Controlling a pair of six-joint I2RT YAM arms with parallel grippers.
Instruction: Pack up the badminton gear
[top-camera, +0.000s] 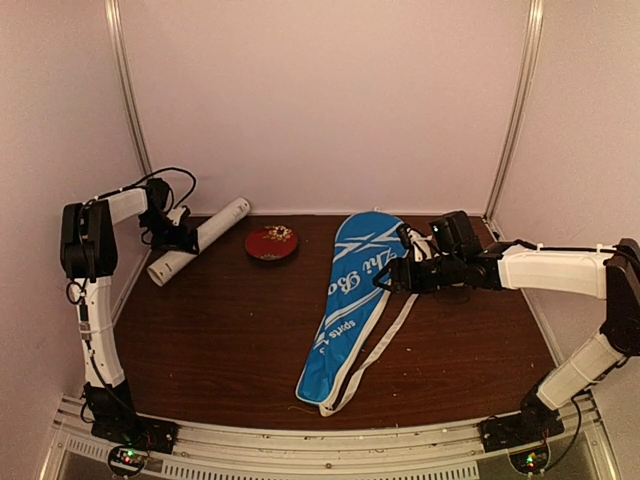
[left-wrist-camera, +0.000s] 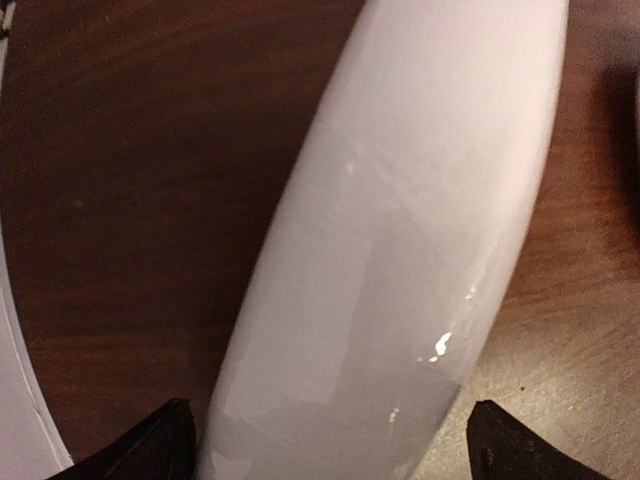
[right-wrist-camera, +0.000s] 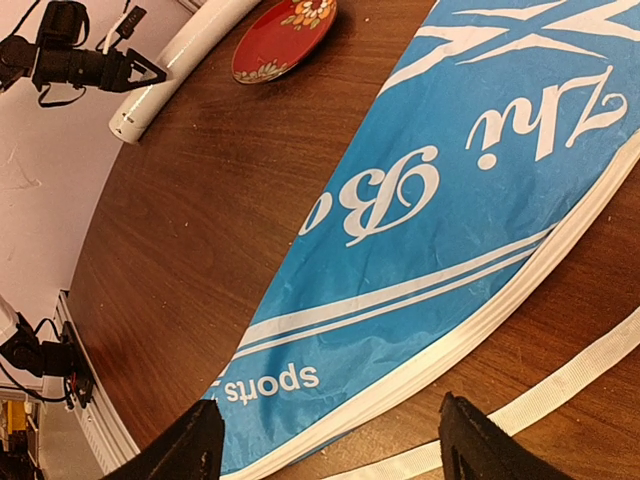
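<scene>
Top cam: fixed high behind both arm bases, faces forward and down, covers the whole table (top-camera: 230, 330). Left wrist cam: very close, looks down; white tube (left-wrist-camera: 400, 250) fills the span between its jaws. Right wrist cam: further off, tilted; blue racket bag (right-wrist-camera: 450, 200) runs from between its jaws ahead, red dish (right-wrist-camera: 285, 35) and left gripper (right-wrist-camera: 150, 72) far beyond them. White tube shows in all three views; bag and dish in top and right wrist.
</scene>
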